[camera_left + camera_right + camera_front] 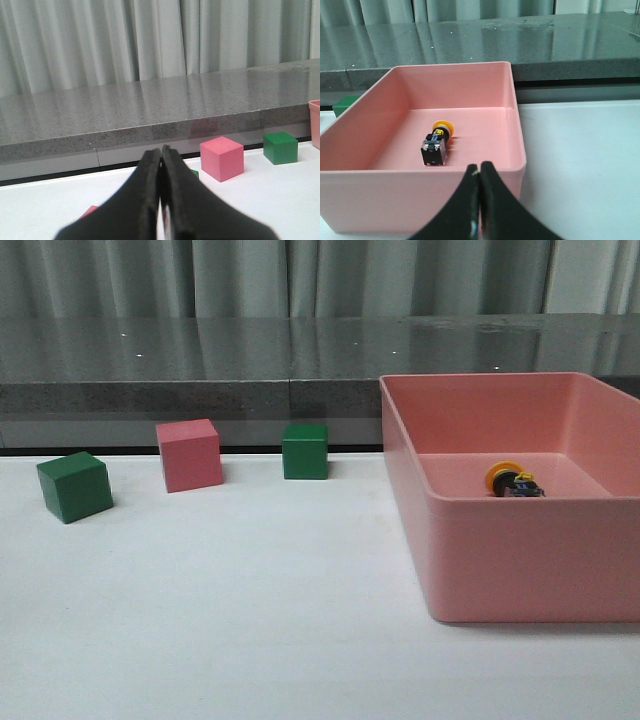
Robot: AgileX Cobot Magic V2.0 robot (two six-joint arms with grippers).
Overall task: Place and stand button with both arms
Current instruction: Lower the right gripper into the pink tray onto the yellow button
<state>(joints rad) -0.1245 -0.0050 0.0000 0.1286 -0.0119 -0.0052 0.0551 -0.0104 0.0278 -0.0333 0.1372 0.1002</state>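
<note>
Fingers on your right gripper (480,200) and left gripper (161,195) are sitting clenched and empty, while the button (436,143) is lying sideways in the pink bin (517,150), risking rolling if you're pinching its round cap.

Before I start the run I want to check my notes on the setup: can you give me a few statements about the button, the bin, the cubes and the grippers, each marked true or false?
1. The button lies on its side inside the pink bin. True.
2. The button stands upright on its base. False: it lies tipped over, its yellow cap pointing toward the bin's far wall.
3. Both grippers are shut and hold nothing. True: the left gripper and the right gripper each show fingers pressed together.
4. All three cubes on the table are green. False: two green cubes flank a pink cube.
5. The right gripper is already gripping the button. False: it is outside the bin, apart from the button.
</note>
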